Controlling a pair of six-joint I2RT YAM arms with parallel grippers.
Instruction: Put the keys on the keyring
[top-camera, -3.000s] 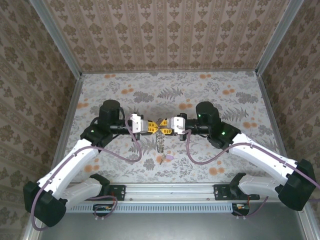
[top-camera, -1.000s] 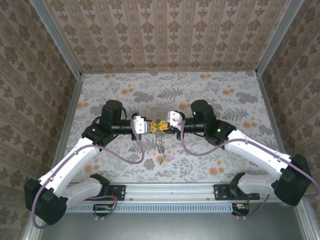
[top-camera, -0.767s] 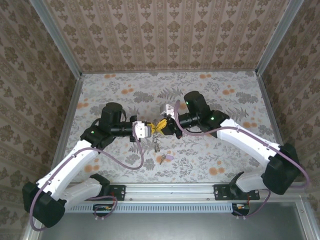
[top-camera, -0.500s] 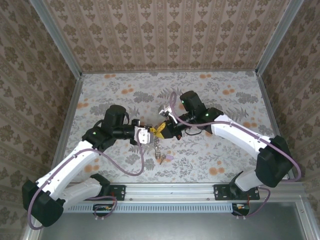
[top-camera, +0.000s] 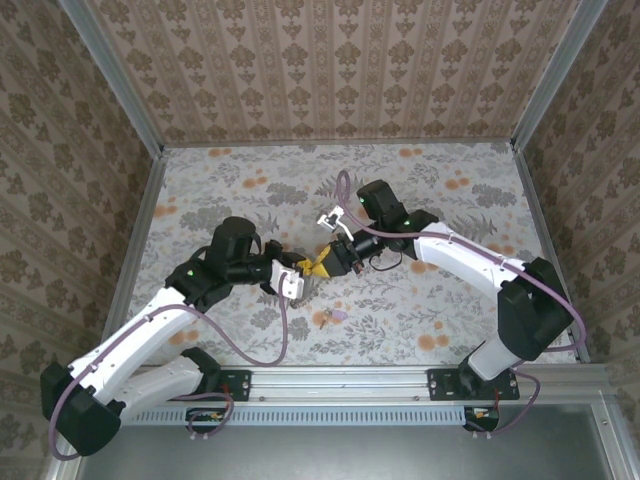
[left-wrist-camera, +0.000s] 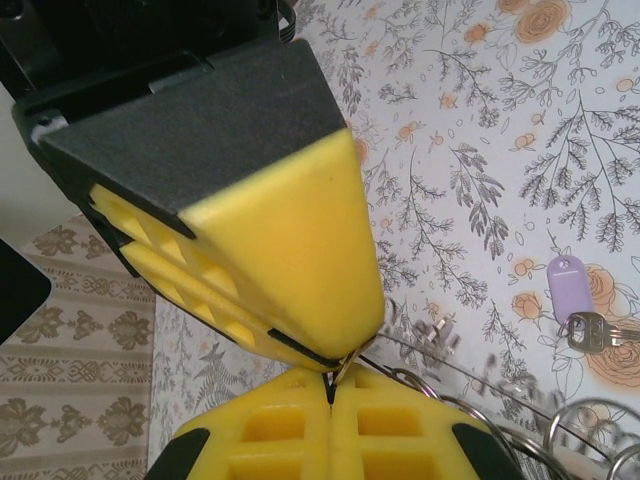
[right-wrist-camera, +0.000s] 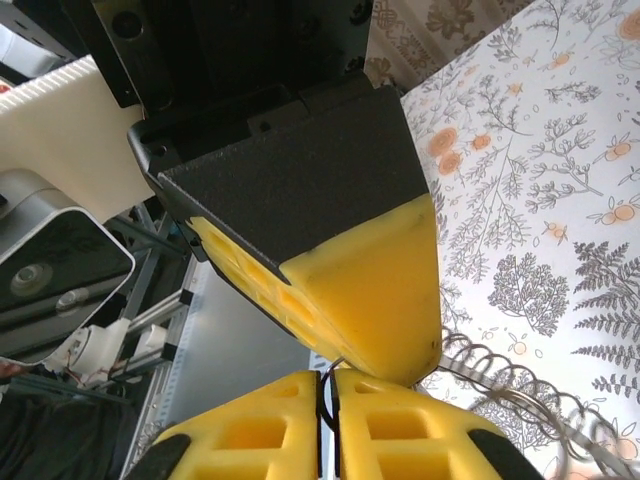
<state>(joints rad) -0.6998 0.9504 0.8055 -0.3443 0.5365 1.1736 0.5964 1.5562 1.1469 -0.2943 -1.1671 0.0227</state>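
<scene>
The left gripper clamps the ring; springy wire, likely slippery. The keys look light; pinch their edges.

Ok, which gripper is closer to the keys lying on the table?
Left, narrowly. The left gripper is just behind and left of the keys; the right gripper meets it tip to tip.

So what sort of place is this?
Probably a robot test booth, not a home: the left arm and right arm are bolted to a metal rail, and the wallpapered panels sit in bare aluminium framing round a floral tabletop.
</scene>
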